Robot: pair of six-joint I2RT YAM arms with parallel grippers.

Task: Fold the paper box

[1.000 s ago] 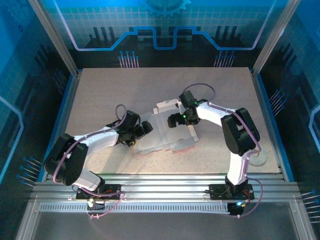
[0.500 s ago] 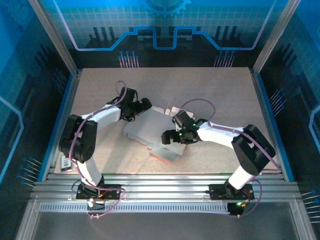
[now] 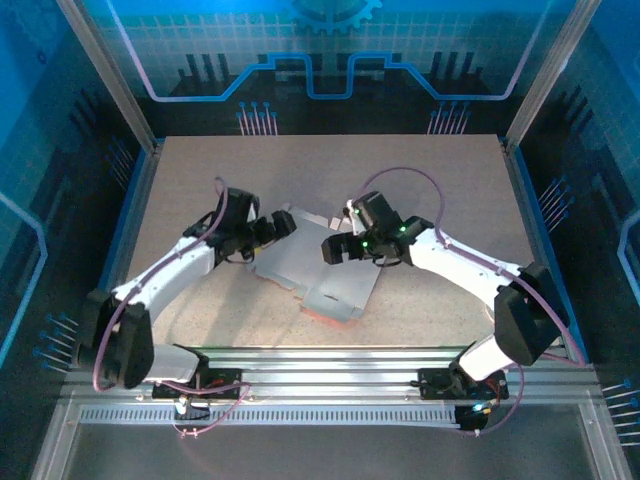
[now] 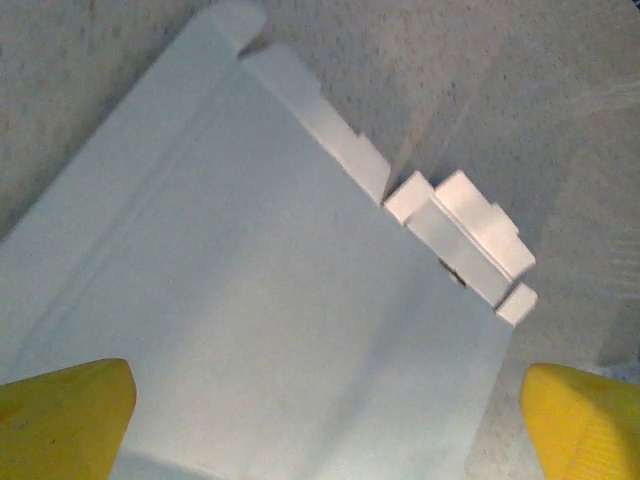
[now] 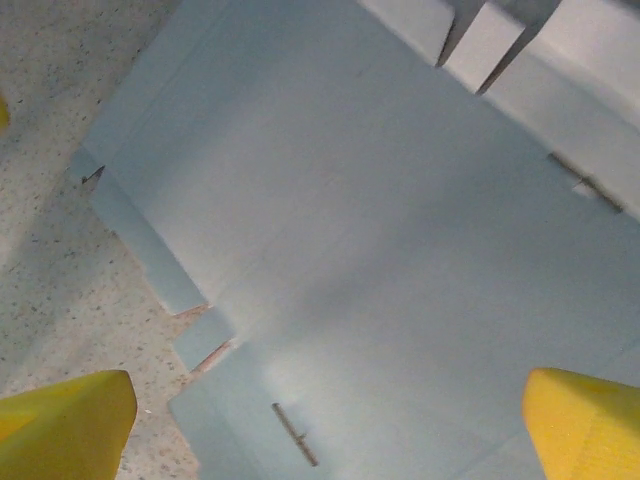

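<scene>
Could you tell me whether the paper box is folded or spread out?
Spread out: the paper box lies as a flat sheet on the table, pale side up, no walls raised; edge flaps unclear.

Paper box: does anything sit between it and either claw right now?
Nothing visible does. The paper box lies flat on the table, pale side up. The left claw is open over its left end and the right claw is open over its middle. Both wrist views show bare cardboard underneath.
</scene>
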